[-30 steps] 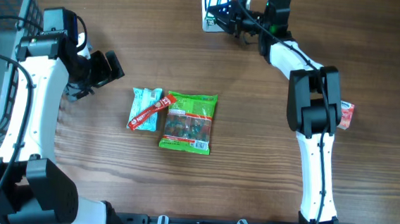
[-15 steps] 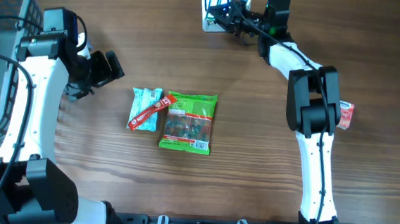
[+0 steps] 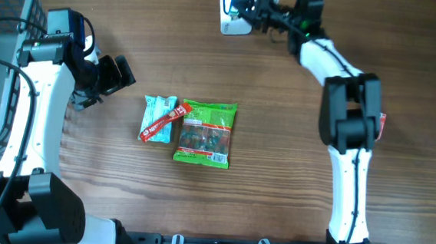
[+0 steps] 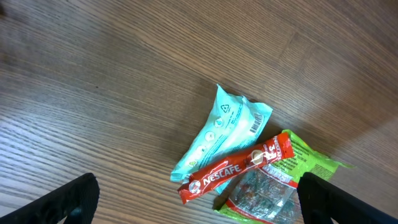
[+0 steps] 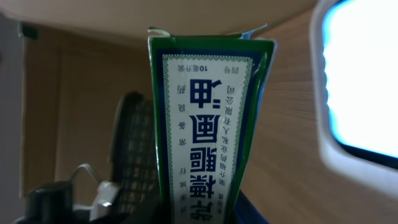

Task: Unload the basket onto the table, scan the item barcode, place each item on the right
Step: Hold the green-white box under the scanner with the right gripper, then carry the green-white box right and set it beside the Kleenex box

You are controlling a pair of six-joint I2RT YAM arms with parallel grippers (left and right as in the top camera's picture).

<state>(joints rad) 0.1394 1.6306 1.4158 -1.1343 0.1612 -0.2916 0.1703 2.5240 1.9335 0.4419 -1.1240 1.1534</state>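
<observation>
overhead straight down over table (image 3: 275, 180); left wrist low over the same packets (image 4: 227, 134)

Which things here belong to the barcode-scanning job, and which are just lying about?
In the job: green box, held in the right gripper; white scanner beside it.
Lying about: teal packet; red Nescafe stick across it; green snack bag; open left gripper, idle.

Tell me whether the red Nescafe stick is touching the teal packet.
Touching. The left wrist view shows the Nescafe stick lying across the lower end of the teal packet, overlapping it with no gap.
</observation>
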